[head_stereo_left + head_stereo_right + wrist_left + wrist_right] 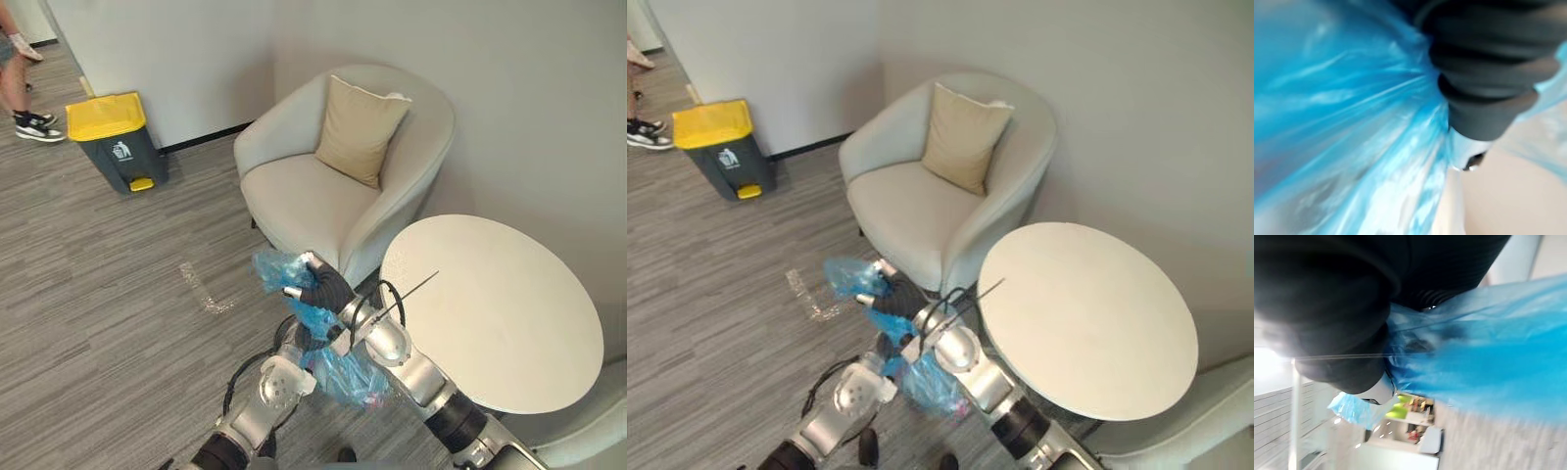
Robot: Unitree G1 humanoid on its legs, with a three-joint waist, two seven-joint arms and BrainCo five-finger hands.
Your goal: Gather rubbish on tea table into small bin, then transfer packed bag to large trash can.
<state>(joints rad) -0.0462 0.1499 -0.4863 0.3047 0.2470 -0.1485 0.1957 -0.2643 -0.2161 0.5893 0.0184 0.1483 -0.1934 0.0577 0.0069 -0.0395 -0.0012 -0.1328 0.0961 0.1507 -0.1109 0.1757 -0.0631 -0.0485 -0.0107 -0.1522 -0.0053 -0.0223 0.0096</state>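
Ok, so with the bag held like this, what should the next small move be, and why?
Probably close the left hand on the bag's neck below the right hand, then let go with the right. The bag is filled and lifted, the right hand grips its bunched neck, and the bin stands off to the left across the floor, lid shut.

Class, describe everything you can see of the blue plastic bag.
The blue bag is thin, see-through, crinkled plastic, hanging beside the round table. The right hand grips its gathered neck, the top bunching out beyond it; the left hand lies close against its side. Small reddish bits show faintly near the bottom.
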